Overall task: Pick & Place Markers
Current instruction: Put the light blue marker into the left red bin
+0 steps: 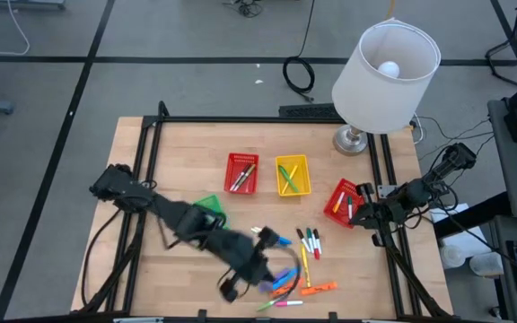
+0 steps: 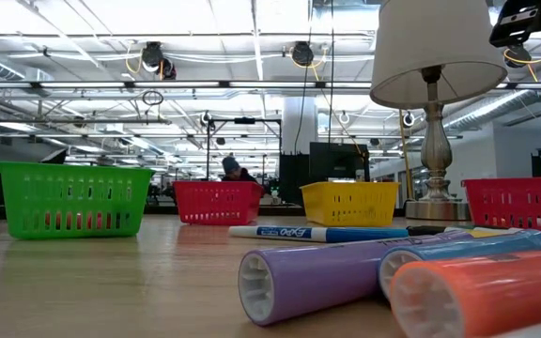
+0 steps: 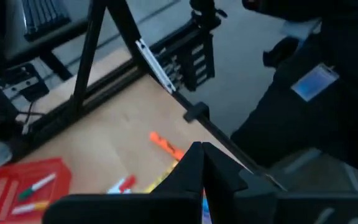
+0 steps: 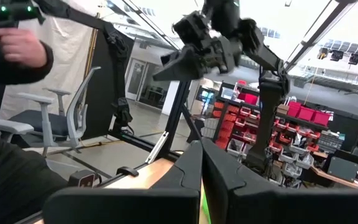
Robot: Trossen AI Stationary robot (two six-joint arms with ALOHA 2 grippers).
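Wooden bench (image 1: pixel 178 152) lies behind the left gripper (image 1: pixel 229 289), fingers together, empty, near the front edge; loose markers (image 1: pixel 305 260) lie just beside. Four baskets. Right gripper (image 1: pixel 352 213) closed, empty.

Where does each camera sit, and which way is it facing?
High: overhead, straight down on the table; left pincer by the markers, right pincer near the table's right edge.
Low: table height, facing the room past the yellow basket; part of the right pincer shows.
Left wrist: looks toward the table's edge; its shut fingers show.
Right wrist: faces the room and a person's hand; its shut fingers show.
High and low share the yellow basket.
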